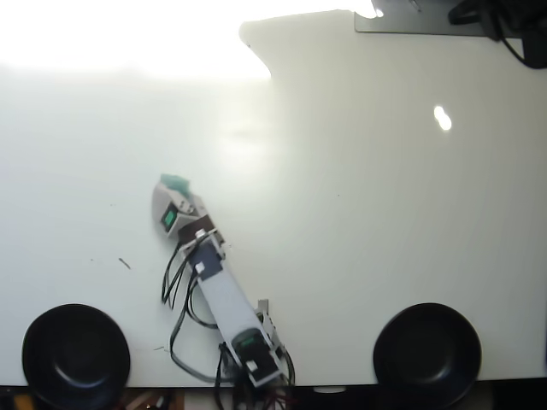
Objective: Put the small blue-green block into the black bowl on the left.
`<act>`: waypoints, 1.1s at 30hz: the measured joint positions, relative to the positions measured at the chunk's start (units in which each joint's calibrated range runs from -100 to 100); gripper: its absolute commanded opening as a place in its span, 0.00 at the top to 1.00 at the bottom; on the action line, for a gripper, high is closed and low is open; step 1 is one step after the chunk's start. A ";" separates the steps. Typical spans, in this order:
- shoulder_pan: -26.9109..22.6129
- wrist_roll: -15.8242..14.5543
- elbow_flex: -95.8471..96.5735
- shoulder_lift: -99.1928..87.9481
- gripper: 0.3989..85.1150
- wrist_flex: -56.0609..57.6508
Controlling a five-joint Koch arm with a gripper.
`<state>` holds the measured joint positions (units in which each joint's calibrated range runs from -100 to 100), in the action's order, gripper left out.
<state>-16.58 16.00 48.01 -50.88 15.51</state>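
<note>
- Overhead view: the small blue-green block (pixel 175 181) is seen at the far tip of the end effector (pixel 173 188), touching it and partly covered by it, so that only a teal sliver shows past the grey housing.
- Whether the end effector is clamped on the block or merely poised over it cannot be told, since the jaws lie under the housing and no gap is visible; nor can it be told whether the block is lifted or resting on the tabletop (pixel 359 213).
- The arm is laid out from its base at the lower edge of this view up and to the left, with the block at the end of that line.
- The black bowl (pixel 75 354) sits in the lower left corner of this view, well apart from the block, down and to the left of it; nothing is seen inside it.
- A twin bowl (pixel 427 353) stands in the lower right corner, farther from the block and across the arm's base; it too appears empty.
- It is judged that the coming move turns on a swing of the end effector leftward and back toward the near edge, until the block is above the left-hand bowl's opening.
</note>
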 measured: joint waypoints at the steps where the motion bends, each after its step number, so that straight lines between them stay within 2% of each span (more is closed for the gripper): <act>1: -0.98 -0.68 -0.37 -1.77 0.97 0.74; 4: -3.13 -1.90 -2.59 -5.30 0.97 3.29; 11: -9.04 -2.30 -8.68 -9.60 0.97 6.83; 18: -17.09 0.10 -15.51 -12.50 0.97 8.80; 25: -24.96 0.78 -29.18 -10.98 0.97 12.67; 28: -27.69 3.13 -29.27 -10.73 0.97 12.75; 33: -30.96 10.70 -29.18 -9.60 0.96 12.26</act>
<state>-47.55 26.69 18.84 -60.48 27.77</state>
